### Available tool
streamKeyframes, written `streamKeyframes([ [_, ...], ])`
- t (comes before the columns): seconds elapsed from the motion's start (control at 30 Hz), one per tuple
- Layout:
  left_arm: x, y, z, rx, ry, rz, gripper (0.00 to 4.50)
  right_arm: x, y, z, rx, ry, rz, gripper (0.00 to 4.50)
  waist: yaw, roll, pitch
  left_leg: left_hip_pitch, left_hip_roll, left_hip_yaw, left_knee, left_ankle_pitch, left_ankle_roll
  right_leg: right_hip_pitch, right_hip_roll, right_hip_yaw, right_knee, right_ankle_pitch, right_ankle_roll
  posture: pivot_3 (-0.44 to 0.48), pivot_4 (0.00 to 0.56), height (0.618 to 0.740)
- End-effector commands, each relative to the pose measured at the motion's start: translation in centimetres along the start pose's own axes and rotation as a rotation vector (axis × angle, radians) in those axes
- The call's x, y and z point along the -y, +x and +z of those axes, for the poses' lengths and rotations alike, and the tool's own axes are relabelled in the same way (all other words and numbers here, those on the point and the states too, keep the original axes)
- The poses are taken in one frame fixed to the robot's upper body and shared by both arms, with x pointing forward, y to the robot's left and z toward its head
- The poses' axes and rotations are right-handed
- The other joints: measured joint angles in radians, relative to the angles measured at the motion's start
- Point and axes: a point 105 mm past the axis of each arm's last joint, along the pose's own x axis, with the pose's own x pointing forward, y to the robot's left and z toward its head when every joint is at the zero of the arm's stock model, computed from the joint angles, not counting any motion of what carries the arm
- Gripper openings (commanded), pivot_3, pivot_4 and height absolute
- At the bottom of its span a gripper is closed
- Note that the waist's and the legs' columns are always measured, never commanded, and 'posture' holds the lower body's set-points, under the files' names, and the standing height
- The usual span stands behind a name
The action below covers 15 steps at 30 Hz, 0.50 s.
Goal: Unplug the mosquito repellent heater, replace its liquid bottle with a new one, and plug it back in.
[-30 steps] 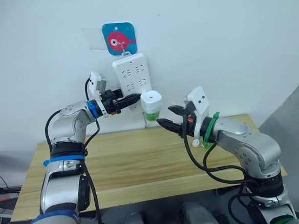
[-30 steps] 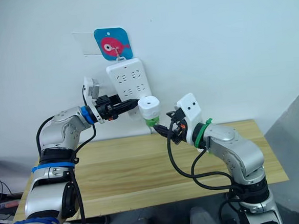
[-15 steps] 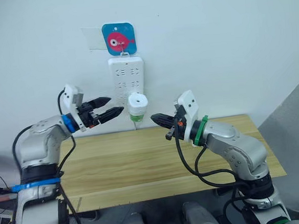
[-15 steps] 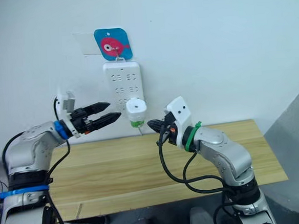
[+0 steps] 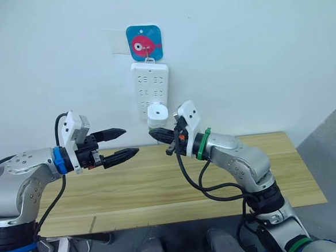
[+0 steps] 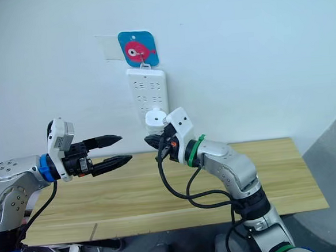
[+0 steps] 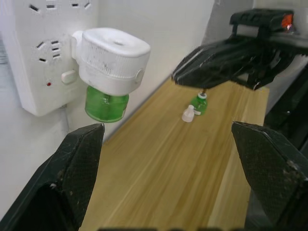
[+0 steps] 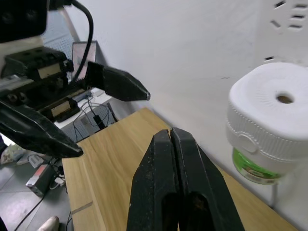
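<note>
Heater (image 5: 157, 113) sits plugged in with green bottle (image 7: 106, 103) fitted, likely task's end; left tool (image 5: 121, 144) spread apart, right tool (image 8: 171, 144) closed empty.

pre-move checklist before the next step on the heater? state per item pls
1. Mosquito repellent heater seated in the power strip: ok.
2. Green liquid bottle fitted under the heater: ok.
3. Left pincer open and clear of the heater: ok.
4. Right pincer shut, empty, just short of the heater: ok.
5. Small green bottle and white cap lying on the wooden table: ok.
6. Prongs fully home in the socket: cannot tell.
</note>
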Motion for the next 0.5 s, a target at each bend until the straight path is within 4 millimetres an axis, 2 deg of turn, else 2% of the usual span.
streamKeyframes([
  [0.03,0.1,-0.5,1.2,0.029,0.035,0.02,4.5,0.5,0.2,1.1,0.039,-0.059,-0.033,0.03,0.006,0.0,0.0,0.0,0.0,0.0,0.0,0.0,0.0,0.0,0.0,0.0,0.0,0.0,0.0,0.022,0.097,0.74],
  [0.27,0.2,-0.2,1.2,0.038,0.027,0.022,4.5,1.8,0.6,1.3,0.058,-0.075,-0.105,0.03,0.008,0.0,0.0,0.0,0.0,0.001,0.0,0.0,0.0,0.0,0.0,0.0,0.0,0.0,0.0,0.017,0.101,0.74],
  [0.5,0.0,-0.2,1.2,0.035,0.028,0.027,4.5,2.7,0.1,1.1,0.054,-0.079,-0.141,0.03,0.007,0.0,0.0,0.0,0.0,0.0,0.0,0.0,0.0,0.0,0.0,0.0,0.0,0.0,0.0,0.011,0.103,0.74],
])
